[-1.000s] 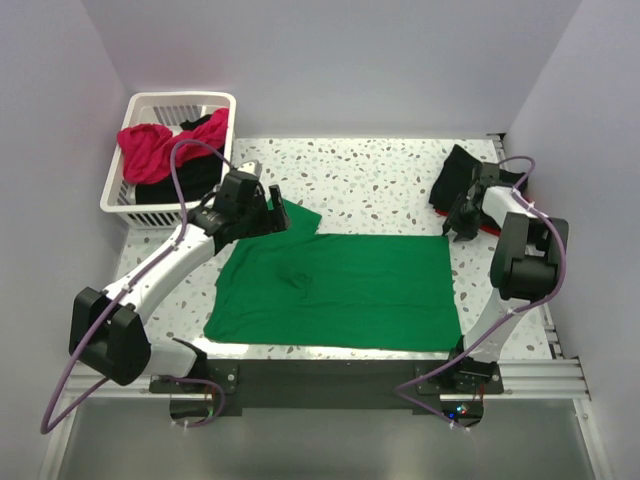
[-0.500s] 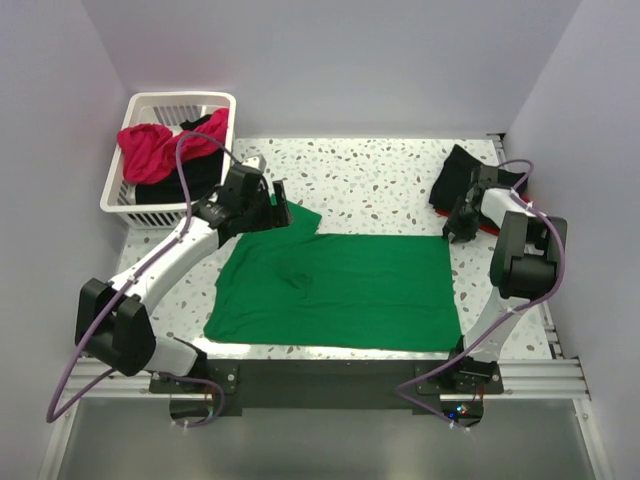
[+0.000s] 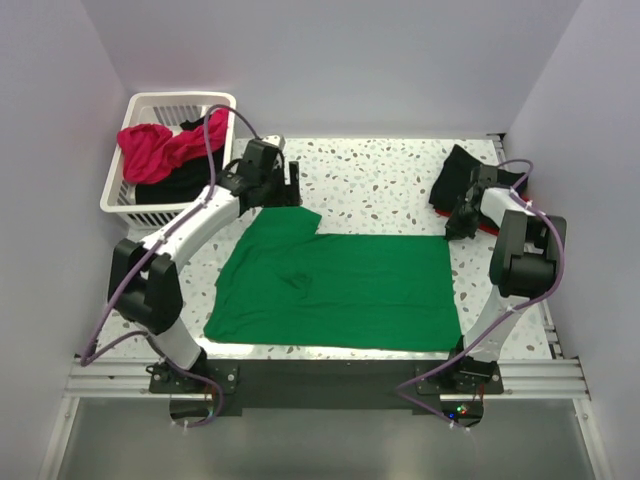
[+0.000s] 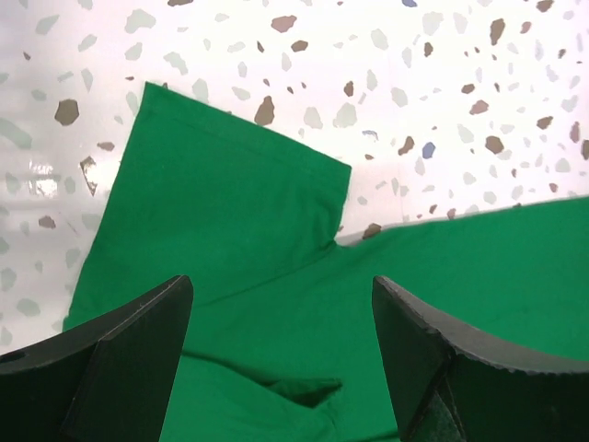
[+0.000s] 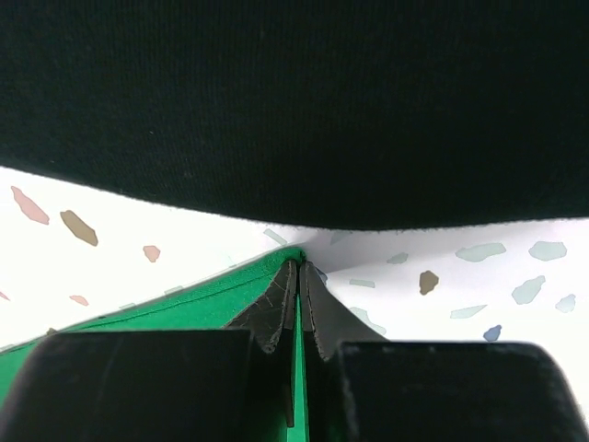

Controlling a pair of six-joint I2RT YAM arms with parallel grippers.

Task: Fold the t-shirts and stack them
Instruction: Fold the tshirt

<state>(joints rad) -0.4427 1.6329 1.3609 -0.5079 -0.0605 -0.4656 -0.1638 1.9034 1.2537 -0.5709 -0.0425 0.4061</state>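
Closely seen, right fingers (image 5: 281,308) pinching green t-shirt (image 3: 340,290) corner (hidden overhead)

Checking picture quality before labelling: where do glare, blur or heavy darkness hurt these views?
Left wrist: glare washes out the table at left; the green t-shirt is sharp, the open left gripper is dark. Right wrist: the black t-shirt fills the top as a dark mass, and the right gripper, shut on the green corner, looks soft. Top external: evenly lit, sharp.
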